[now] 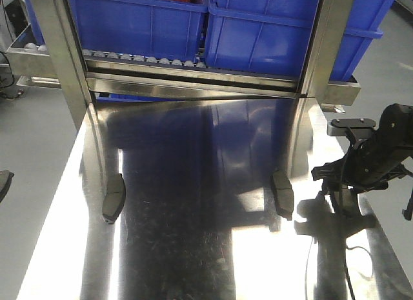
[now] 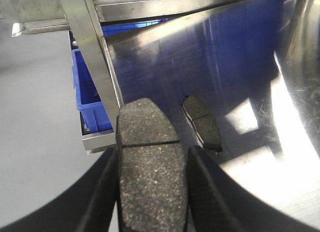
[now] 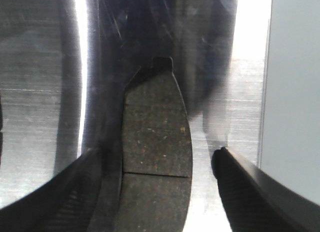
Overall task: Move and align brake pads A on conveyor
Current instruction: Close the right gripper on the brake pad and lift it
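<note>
My left gripper (image 2: 152,151) is shut on a dark grey brake pad (image 2: 150,167), holding it by its long edges above the grey floor, just left of the steel table. A second pad (image 2: 201,123) (image 1: 114,197) lies on the table near its left post. A third pad (image 1: 282,193) lies right of centre. My right gripper (image 3: 156,154) is open and low over another pad (image 3: 156,137), which lies flat on the steel near the table's right edge. Its right finger (image 3: 235,177) stands clear of that pad. The conveyor is the steel table.
The shiny steel table (image 1: 206,248) has upright posts (image 1: 68,55) at left and right. Behind it, blue bins (image 1: 258,29) sit on a roller rack. A blue bin (image 2: 87,92) stands under the table's left side. My right arm (image 1: 364,155) hangs over the table's right edge.
</note>
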Motion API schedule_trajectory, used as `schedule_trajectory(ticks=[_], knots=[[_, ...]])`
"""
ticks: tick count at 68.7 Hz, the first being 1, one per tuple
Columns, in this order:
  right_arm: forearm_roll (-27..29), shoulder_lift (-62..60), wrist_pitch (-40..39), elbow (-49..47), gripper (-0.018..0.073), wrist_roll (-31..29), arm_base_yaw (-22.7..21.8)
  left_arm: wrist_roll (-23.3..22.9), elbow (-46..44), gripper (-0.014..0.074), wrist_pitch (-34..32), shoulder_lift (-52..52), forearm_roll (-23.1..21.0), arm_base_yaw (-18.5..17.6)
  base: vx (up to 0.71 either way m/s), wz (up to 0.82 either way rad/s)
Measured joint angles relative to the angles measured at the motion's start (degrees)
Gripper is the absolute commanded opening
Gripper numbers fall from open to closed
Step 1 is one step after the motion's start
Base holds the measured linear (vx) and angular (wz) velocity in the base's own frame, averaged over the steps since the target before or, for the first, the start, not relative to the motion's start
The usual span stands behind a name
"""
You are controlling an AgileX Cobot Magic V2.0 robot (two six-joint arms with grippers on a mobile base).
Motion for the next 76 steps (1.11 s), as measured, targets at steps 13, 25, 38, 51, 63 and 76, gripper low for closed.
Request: schedule_trajectory(ticks=[13,25,38,51,63,76], knots=[[0.6,0.0,-0.1,0.0,0.0280,-0.1,0.0,0.0,0.0,0.0109,0.0,0.0,0.0,0.0,0.00,0.00],[0.9,0.0,0.1,0.0,0.0103,-0.1,0.0,0.0,0.0,0.0109,0.0,0.0,0.0,0.0,0.00,0.00],[1.1,-0.6,0.6,0.0,-0.0013,-0.1,0.0,0.0,0.0,0.0109,0.0,0.0,0.0,0.0,0.00,0.00],[1.1,-4.9,1.1,0.1,-0.0008,-0.5,0.0,0.0,0.0,0.0109,0.0,0.0,0.0,0.0,0.00,0.00],[2.0,-13.4,-0.7,4.0,-0.0008,-1.4,0.0,0.0,0.0,0.0109,0.0,0.0,0.0,0.0,0.00,0.00],[3.0,-26.6,-4.6,13.3,-0.0008,-1.5,0.0,0.0,0.0,0.0109,0.0,0.0,0.0,0.0,0.00,0.00]])
